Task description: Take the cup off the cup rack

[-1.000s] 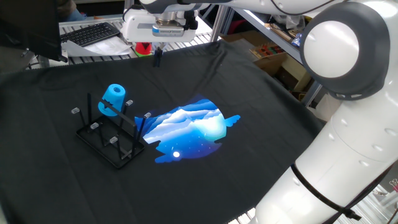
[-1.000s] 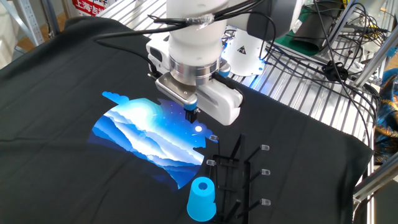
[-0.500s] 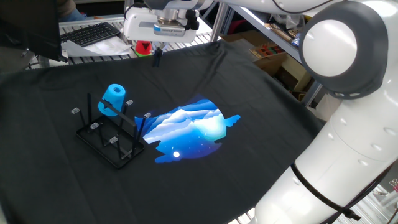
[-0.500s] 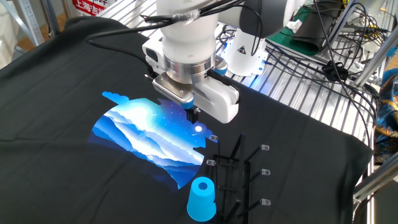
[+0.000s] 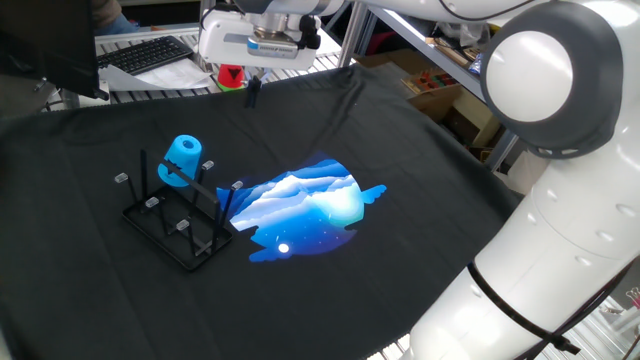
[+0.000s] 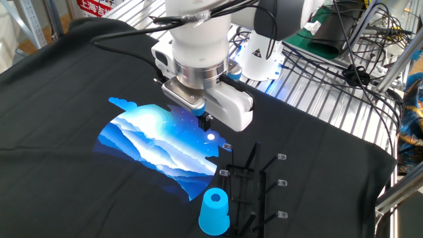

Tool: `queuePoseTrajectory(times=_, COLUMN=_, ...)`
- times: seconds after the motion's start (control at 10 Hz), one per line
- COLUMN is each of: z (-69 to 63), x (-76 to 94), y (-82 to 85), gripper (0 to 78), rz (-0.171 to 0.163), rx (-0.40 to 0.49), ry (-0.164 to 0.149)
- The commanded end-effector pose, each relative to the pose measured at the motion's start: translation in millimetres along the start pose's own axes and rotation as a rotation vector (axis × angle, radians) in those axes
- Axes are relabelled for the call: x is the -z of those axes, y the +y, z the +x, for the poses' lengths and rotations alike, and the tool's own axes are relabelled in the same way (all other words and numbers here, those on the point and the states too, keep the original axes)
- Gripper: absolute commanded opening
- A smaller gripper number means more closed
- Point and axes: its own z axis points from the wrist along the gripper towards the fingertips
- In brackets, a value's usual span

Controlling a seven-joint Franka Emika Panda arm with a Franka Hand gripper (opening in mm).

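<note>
The sky-blue cup (image 5: 182, 160) hangs tilted on a peg at the far left of the black wire cup rack (image 5: 176, 228). In the other fixed view the cup (image 6: 214, 211) sits at the near side of the rack (image 6: 259, 193), open end down. My gripper (image 5: 253, 92) hangs high over the far part of the black cloth, well away from the cup. Its dark fingertips look pressed together and hold nothing. In the other fixed view the gripper (image 6: 205, 121) is above the edge of the blue print, up and left of the rack.
A blue-and-white print (image 5: 305, 205) lies on the black cloth right of the rack. A red cup (image 5: 231, 77) and a keyboard (image 5: 150, 52) are behind the table. A white device (image 6: 261, 56) and cables lie on wire shelving past the far edge.
The gripper tilted slightly a second ago, then stayed still. The cup and rack have not moved.
</note>
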Motion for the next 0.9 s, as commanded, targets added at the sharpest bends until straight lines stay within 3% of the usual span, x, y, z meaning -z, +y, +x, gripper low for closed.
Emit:
queuePoseTrajectory(times=0.1, z=-0.4, x=1.6, y=0.3, gripper=0.0, rz=0.003, rx=-0.009, ry=-0.003)
queuePoseTrajectory(times=0.9, z=-0.4, x=1.6, y=0.3, gripper=0.0, rz=-0.007, rx=-0.016, ry=0.005)
